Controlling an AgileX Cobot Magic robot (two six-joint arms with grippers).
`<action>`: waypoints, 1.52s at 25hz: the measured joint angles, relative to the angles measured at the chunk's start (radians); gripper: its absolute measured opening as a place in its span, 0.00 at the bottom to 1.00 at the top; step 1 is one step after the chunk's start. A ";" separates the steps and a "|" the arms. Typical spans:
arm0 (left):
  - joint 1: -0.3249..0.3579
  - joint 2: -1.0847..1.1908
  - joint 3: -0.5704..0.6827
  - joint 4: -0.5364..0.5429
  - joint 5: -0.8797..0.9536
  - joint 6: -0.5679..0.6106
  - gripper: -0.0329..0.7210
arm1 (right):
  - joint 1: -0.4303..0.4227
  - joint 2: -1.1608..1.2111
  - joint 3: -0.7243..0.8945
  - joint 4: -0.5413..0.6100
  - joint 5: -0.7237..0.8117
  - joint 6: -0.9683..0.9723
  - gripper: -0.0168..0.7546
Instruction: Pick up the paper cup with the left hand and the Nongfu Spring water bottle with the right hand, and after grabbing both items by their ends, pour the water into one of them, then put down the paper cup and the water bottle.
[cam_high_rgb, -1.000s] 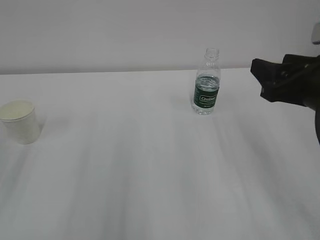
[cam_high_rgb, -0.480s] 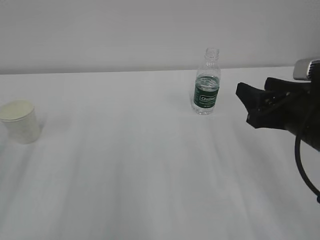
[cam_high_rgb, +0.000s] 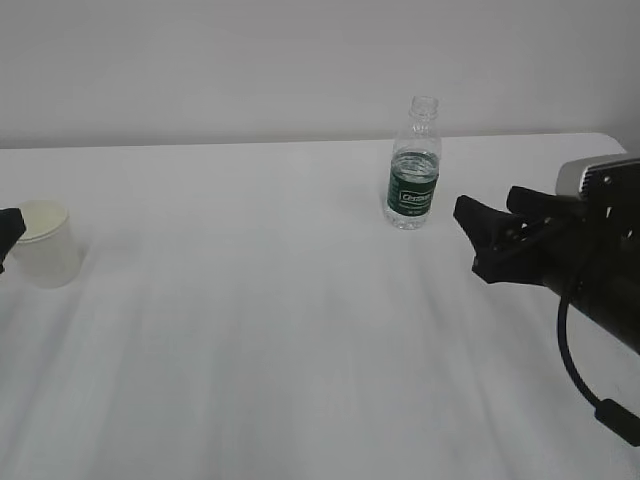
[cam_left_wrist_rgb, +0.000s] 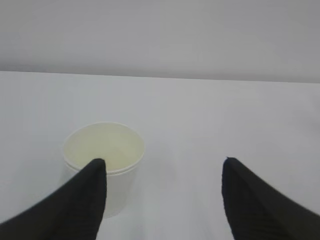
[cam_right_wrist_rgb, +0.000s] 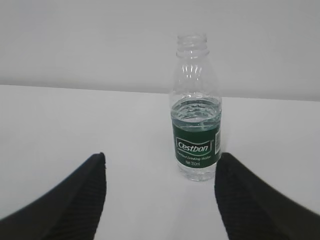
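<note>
The white table (cam_high_rgb: 250, 330) fills most of the exterior view and runs back to a pale wall. On it, the right hand (cam_high_rgb: 497, 237) is the largest thing in sight: a black arm with a silver-grey block and one black cable looping below, now reaching further in from the right edge than half a second ago, its tips nearer the bottle and lower in the view. Its jaws stand apart with nothing between them; in the right wrist view the two black fingers (cam_right_wrist_rgb: 65, 205) frame the bottle from well back, touching nothing. The Cestbon water bottle (cam_high_rgb: 414, 165) stands upright and capless toward the far right of the table, unmoved, its dark green label band facing the camera and the water (cam_right_wrist_rgb: 196, 109) reaching to the top of that label. The paper cup (cam_high_rgb: 43, 245) stands upright near the left edge, where it was before. The left hand (cam_left_wrist_rgb: 162, 172), out of the exterior view a moment ago, now shows as a black tip at the left edge just beside the cup; its jaws are spread wide and empty, the left finger overlapping the cup's near wall in the wrist view, though contact cannot be told.
</note>
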 joint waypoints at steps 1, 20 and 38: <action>0.000 0.015 0.014 0.000 -0.043 0.000 0.73 | 0.000 0.009 0.000 0.000 -0.009 0.000 0.70; 0.000 0.291 0.194 -0.026 -0.359 0.000 0.72 | 0.000 0.146 -0.002 0.007 -0.027 0.004 0.70; 0.000 0.291 0.194 -0.026 -0.365 0.000 0.71 | 0.000 0.383 -0.219 0.014 -0.027 -0.031 0.86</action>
